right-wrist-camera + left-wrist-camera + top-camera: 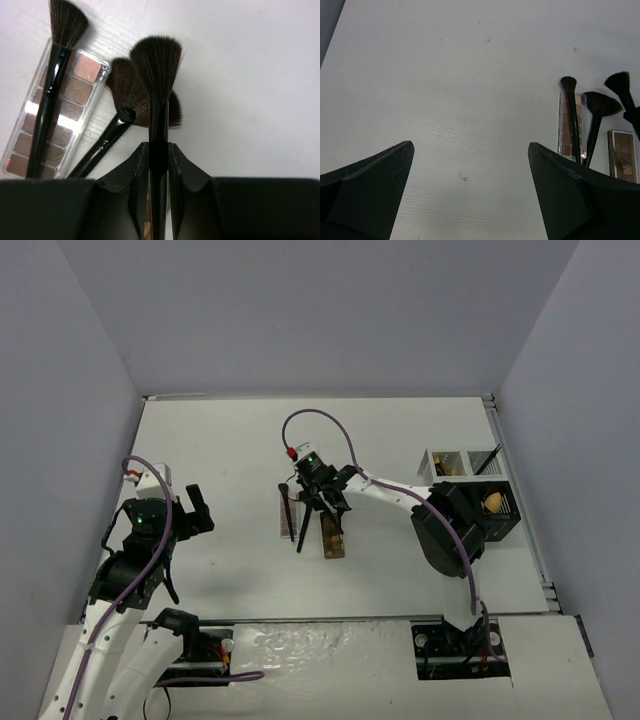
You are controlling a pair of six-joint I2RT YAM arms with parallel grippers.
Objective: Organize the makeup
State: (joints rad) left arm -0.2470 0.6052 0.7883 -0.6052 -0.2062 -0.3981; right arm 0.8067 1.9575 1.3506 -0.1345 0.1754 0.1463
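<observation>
Right gripper [158, 150]: clamped on the handle of a black brush [156, 65], mid-table. Second brush [107, 137] lies just beside; third brush [52, 90] rests across pink palette [82, 90]. Left gripper [470, 147]: spread wide, holding nothing.

Right wrist view: held brush [157, 75], handle sunk between the right jaws and cut by the lower edge; pink palette [82, 89], near end hidden behind the jaws' body. Left wrist view: brown palette [623, 155], near end hidden by the left jaws. Top view: rack [440, 462], partly behind the right arm [400, 492]; contents too small to name.
</observation>
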